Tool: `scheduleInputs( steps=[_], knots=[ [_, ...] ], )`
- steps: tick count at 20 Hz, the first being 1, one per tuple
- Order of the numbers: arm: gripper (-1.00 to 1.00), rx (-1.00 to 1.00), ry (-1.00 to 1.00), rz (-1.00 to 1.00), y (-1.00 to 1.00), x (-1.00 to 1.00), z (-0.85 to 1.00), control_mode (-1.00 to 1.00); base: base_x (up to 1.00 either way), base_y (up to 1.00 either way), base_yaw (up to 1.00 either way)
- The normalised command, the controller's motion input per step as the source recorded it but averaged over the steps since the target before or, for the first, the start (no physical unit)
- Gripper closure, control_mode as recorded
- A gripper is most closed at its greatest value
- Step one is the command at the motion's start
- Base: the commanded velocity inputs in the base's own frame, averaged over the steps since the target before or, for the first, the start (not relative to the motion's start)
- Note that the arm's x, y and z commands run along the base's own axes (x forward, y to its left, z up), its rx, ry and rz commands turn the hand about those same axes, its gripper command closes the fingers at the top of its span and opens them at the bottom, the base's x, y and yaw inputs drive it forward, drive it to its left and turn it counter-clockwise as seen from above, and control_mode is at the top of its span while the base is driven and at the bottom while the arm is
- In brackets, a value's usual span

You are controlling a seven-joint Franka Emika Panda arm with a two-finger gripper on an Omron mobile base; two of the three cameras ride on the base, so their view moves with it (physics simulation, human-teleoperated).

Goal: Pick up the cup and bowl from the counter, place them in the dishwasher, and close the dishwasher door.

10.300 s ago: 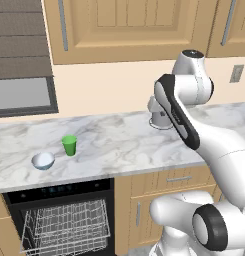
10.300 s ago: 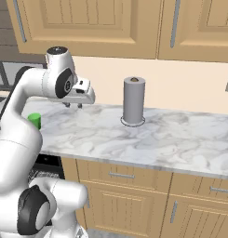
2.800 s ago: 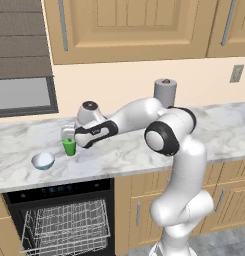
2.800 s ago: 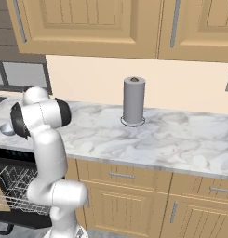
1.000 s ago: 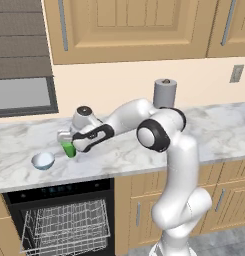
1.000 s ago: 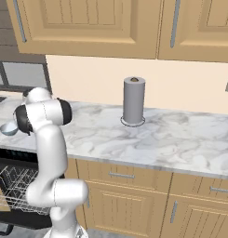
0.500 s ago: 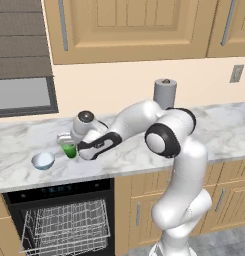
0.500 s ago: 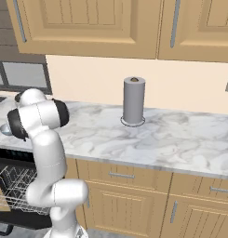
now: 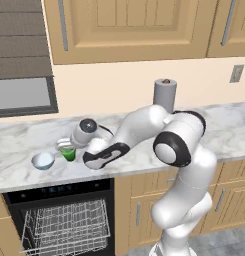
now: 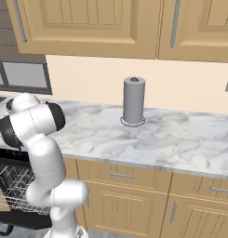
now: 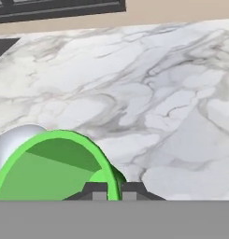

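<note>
Left base view: the end effector (image 9: 65, 146) pinches the cup (image 9: 69, 154) by its rim, just beside the bowl (image 9: 43, 160) on the surface (image 9: 14, 145); nothing is loaded yet.

Right base view: the dishwasher (image 10: 8, 186) stands open.

Hand view: both fingers (image 11: 95, 192) clamp the cup's rim (image 11: 50, 168). Earlier, the arm was retracted, far from the cup.

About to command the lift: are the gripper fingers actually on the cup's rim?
Touching. In the hand view, the two dark fingertips sit shut with the cup wall pinched between them, no gap visible. In the left base view, the gripper sits on the cup's top.
</note>
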Motion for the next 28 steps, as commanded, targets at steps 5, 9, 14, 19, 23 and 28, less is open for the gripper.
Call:
scheduleInputs(
  steps=[5,9,14,19,23,28],
  knots=[
    [1.00,0.00,-0.07,0.15,0.00,-0.42,0.28,-1.00,0.00,0.00,0.00],
    [1.00,-0.03,-0.07,0.15,0.00,-0.43,0.26,-1.00,0.00,0.00,0.00],
    [1.00,-0.11,-0.05,0.14,0.00,-0.37,0.29,-1.00,0.00,0.00,0.00],
    [1.00,-0.21,-0.05,0.11,0.00,-0.38,0.34,-1.00,0.00,0.00,0.00],
    [1.00,-0.29,-0.05,0.10,0.00,-0.39,0.28,-1.00,0.00,0.00,0.00],
    [1.00,-0.25,-0.07,0.14,0.02,-0.28,0.02,-1.00,0.00,0.00,0.00]
  ],
)
